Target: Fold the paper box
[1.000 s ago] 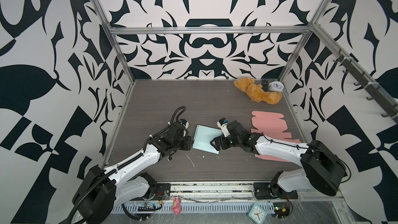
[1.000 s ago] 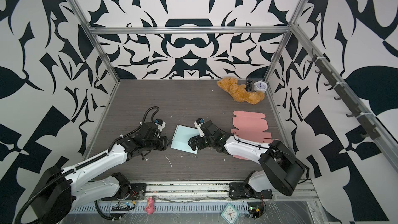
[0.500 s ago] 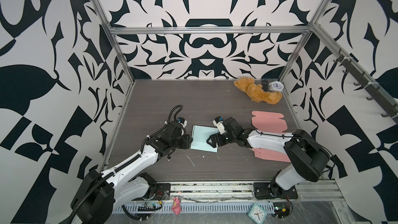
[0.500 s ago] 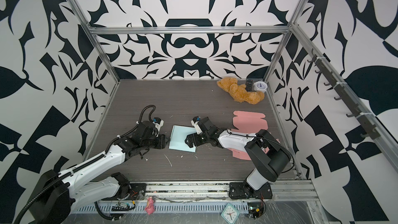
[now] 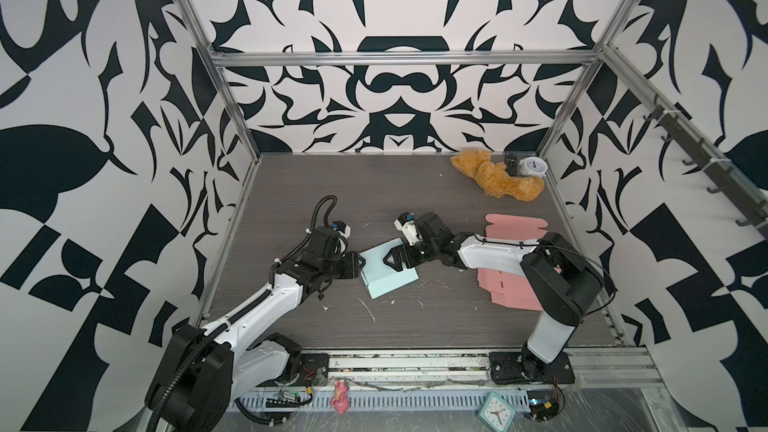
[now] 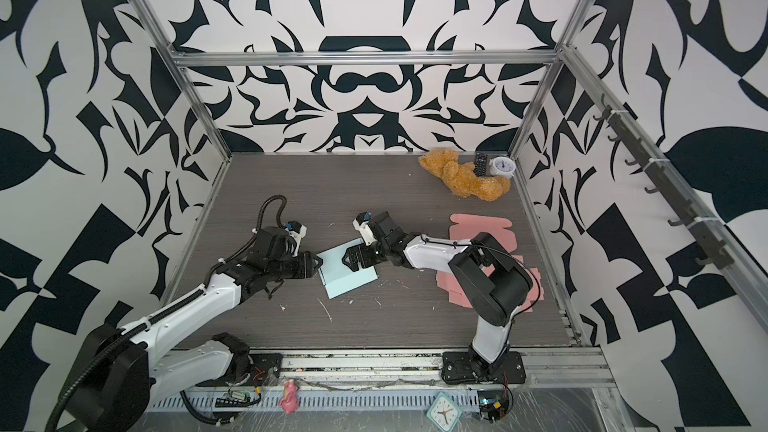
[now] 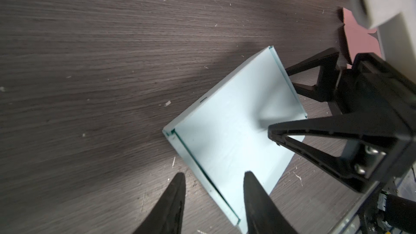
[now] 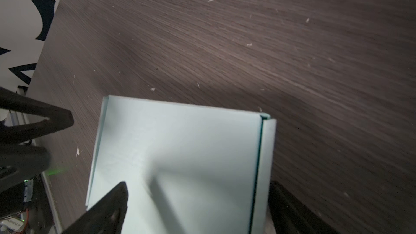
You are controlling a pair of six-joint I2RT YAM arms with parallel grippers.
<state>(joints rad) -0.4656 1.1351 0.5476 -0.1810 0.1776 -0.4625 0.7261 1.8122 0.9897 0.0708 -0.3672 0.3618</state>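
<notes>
Two claws flank one box near the middle of the surface.

- Left claw: comes in from 8 o'clock. Its jaws are part-way apart, astride the box's 9 o'clock wall, one finger outside over the wood and one over the lid. Nothing looks pinched in the left wrist view.
- Paper box: pale blue, lies flat at about the centre, turned a little, lid down. A dark slit runs between lid and wall on the 9 o'clock side, and another on the 3 o'clock side. My read is that neither seam is fully seated.
- Right claw: reaches in from 3 o'clock with jaws spread wide. One finger is above the lid, the other past the box's 2-to-3 o'clock edge. It holds nothing.
- Pink flat blanks: at 3 o'clock, partly under the right arm.

Judgement: you look to be at the closing step, with the body formed and the side seams left to finish. The next move calls for one claw to pin the lid while the other squeezes a wall inward. Go gently, or the thin card may buckle or slide.
</notes>
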